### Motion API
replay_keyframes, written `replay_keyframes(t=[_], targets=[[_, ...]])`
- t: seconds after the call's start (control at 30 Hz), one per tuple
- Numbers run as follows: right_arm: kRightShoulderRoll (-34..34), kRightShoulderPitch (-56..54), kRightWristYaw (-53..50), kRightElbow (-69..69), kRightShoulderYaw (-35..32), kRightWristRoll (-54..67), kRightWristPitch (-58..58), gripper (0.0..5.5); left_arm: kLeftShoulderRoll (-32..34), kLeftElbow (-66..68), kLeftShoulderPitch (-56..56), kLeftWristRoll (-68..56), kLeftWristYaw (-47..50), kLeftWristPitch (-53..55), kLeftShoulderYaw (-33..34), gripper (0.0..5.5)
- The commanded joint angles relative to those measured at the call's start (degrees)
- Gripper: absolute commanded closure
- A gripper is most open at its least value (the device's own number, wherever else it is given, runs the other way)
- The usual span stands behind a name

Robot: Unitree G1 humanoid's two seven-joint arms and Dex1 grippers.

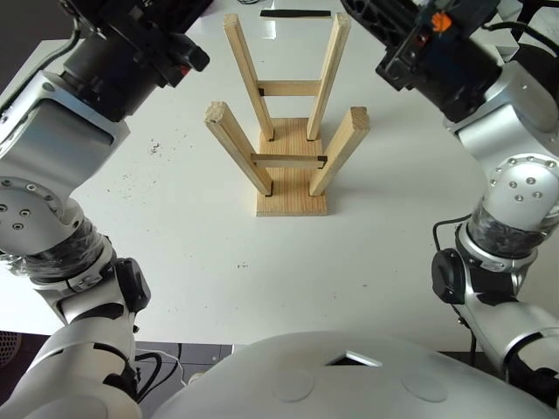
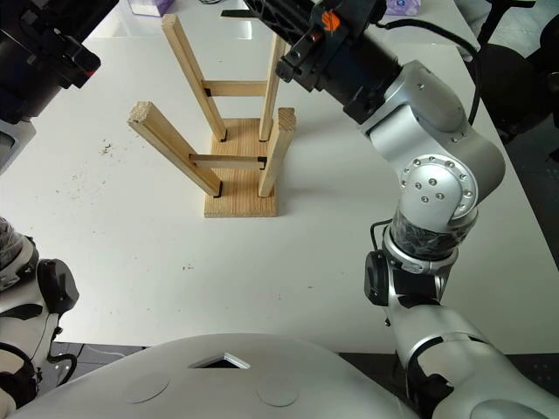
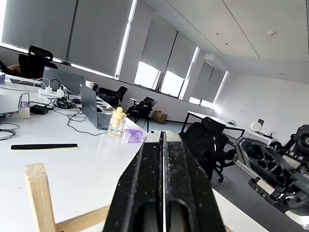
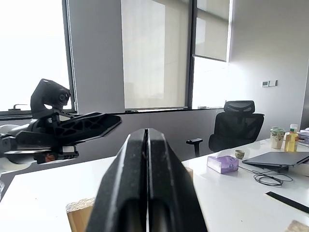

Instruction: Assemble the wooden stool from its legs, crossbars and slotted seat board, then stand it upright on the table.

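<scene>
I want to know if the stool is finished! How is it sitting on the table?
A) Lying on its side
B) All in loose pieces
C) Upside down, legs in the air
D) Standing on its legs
C: the stool has its seat board flat on the table, and its legs point up.

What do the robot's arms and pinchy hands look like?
The left arm and right arm are rounded silver-grey shells with black joints. The right one has a round disc with little screws at its elbow, a thin black cable below, and an orange tag near the wrist. The left gripper and right gripper are black, each with two flat fingers.
</scene>
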Motion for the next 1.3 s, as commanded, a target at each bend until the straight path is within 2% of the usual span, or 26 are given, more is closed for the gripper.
replay_keyframes(t=[0.03, 0.1, 0.17, 0.4, 0.5, 0.67, 0.73, 0.8, 0.87, 0.93, 1.03, 1.13, 1.3], targets=[[-3.81, 8.79, 1.7, 1.39, 9.67, -6.7, -1.77, 5.5, -2.69, 2.08, 12.38, 3.88, -3.22, 0.98, -6.76, 5.48], [-5.21, 12.37, 2.89, 1.91, 13.74, -9.28, -2.99, 5.5, -3.68, 2.4, 17.06, 5.92, -5.13, 0.73, -9.55, 5.48], [-4.98, 14.01, 3.5, 2.06, 15.02, -9.46, -4.1, 5.5, -4.15, 2.5, 20.0, 8.17, -6.19, -0.03, -11.44, 5.48], [-3.47, 12.64, 2.42, 2.78, 13.41, -6.96, -5.01, 5.5, -4.42, 1.44, 19.39, 7.98, -6.92, -4.74, -11.53, 5.48], [-2.24, 10.06, 0.59, 2.79, 8.94, -2.91, -4.83, 5.5, -3.98, 2.16, 15.39, 6.78, -5.23, -8.08, -7.79, 5.48], [-2.6, 2.91, -3.75, 6.05, -3.81, 7.88, -4.87, 5.5, -0.22, 4.87, 6.47, -0.28, -3.56, -17.69, 7.37, 5.48], [-5.52, 3.6, -2.45, 9.23, -4.51, 4.13, -7.32, 5.5, 2.93, 7.26, 8.04, 0.14, -7.58, -17.62, 11.44, 5.48], [-8.67, 6.58, 0.78, 13.73, -1.49, -4.64, -14.13, 5.5, 5.85, 9.77, 14.3, 5.78, -14.46, -16.42, 12.32, 5.48], [-11.9, 9.84, 2.59, 20.49, 4.34, -16.18, -23.2, 5.5, 8.71, 12.35, 23.7, 15.79, -22.72, -16.24, 8.68, 5.48], [-14.03, 12.39, 5.12, 28.17, 9.8, -25.22, -31.15, 5.5, 10.81, 15.86, 33.91, 27.99, -29.96, -18.71, 1.45, 5.48], [-13.95, 14.16, 12.25, 36.15, 13.62, -29.0, -39.52, 5.5, 10.55, 16.82, 44.86, 38.98, -38.31, -22.82, -6.56, 5.48], [-13.06, 13.4, 19.23, 40.27, 15.57, -28.87, -43.15, 5.5, 7.38, 12.78, 47.2, 42.25, -41.92, -24.12, -11.85, 5.48], [-12.76, 9.75, 32.58, 45.76, 18.09, -27.32, -45.69, 5.5, 1.79, 11.22, 42.58, 46.58, -42.85, -24.73, -18.41, 5.48]])
